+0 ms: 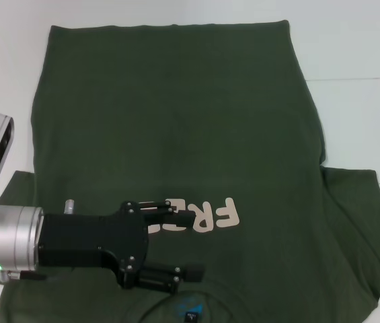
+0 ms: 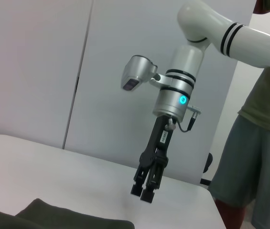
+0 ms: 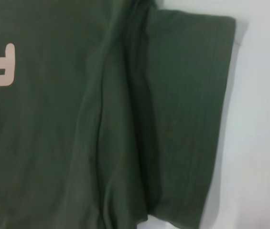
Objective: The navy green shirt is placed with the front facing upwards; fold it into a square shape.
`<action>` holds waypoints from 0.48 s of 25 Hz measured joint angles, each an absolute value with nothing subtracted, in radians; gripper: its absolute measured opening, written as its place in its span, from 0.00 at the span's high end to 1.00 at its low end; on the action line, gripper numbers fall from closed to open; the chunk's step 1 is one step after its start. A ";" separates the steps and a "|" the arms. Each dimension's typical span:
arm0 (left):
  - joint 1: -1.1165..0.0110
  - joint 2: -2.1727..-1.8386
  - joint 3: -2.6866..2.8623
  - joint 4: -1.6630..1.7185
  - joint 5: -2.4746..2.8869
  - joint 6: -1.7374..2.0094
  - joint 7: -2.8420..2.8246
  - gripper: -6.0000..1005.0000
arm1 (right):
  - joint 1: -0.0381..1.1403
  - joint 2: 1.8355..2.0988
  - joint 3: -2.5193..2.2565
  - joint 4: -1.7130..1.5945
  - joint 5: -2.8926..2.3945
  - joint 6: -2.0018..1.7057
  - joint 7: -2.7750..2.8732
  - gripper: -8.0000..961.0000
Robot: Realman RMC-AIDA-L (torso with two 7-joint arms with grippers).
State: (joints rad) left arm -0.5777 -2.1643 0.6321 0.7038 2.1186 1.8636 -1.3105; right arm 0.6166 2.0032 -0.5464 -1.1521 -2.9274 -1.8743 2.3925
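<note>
The navy green shirt (image 1: 176, 114) lies flat, soft and limp, best pinched at a sleeve hem; left gripper (image 1: 188, 245) hovers apart over the chest; right gripper (image 2: 145, 192) hangs wide open, empty.

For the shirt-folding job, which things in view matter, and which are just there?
Job:
- navy green shirt, spread flat, lettering up
- left gripper, open over the chest
- right gripper, raised beyond the shirt's edge, open

Just there:
- white table
- person in grey shorts

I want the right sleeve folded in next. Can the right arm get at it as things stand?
Probably yes: the right hand hangs above the table, the right sleeve lies flat and uncovered, and the left hand is over the chest.
</note>
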 joint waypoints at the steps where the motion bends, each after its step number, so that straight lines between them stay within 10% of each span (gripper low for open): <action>1: -0.578 -2.164 0.632 0.704 2.119 1.864 -1.310 0.13 | 0.620 1.999 -0.546 -1.126 -2.927 -1.859 2.395 0.07; 12: -0.580 -2.164 0.632 0.704 2.122 1.864 -1.296 0.13 | 0.644 1.951 -0.528 -0.916 -2.907 -1.738 2.415 0.08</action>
